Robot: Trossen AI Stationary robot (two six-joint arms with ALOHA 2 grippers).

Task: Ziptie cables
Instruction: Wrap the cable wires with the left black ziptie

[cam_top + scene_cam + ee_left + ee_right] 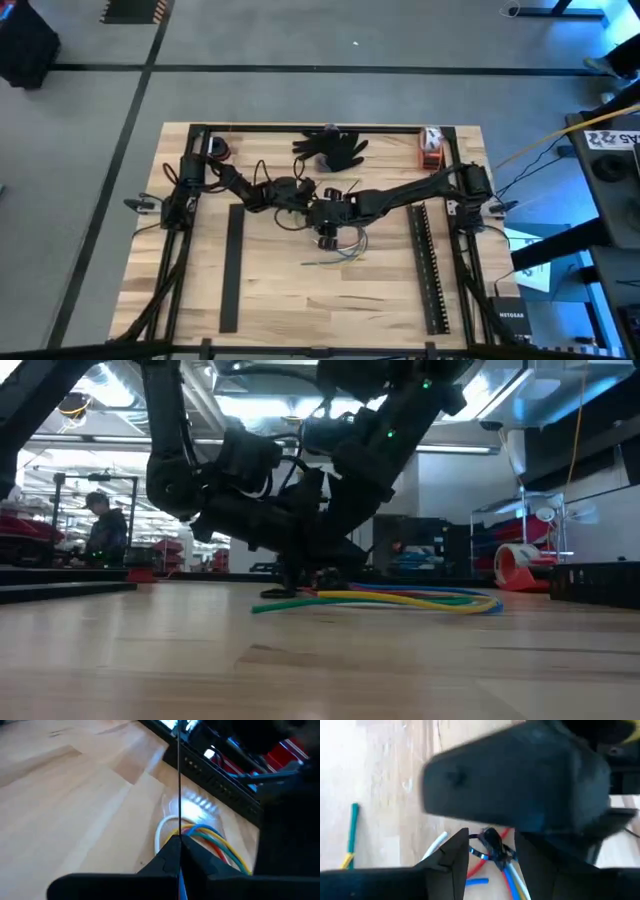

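Low view shows the cables (400,599) lying flat mid-desk (320,660), a loose bunch of yellow, green, blue and purple strands. Left pincer (179,851) is pinched on a thin dark strip (178,780); right pincer (490,851) sits parted around the bunch.

Wooden bench (270,300). Lying on it: coloured cables (345,250) near centre, black slotted bars (427,265) at both sides, black glove (333,146) at far edge.

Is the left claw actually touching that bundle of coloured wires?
Not touching. In the left wrist view the left gripper has its fingers closed together on a thin dark strip, with the cables lying beyond the tips.
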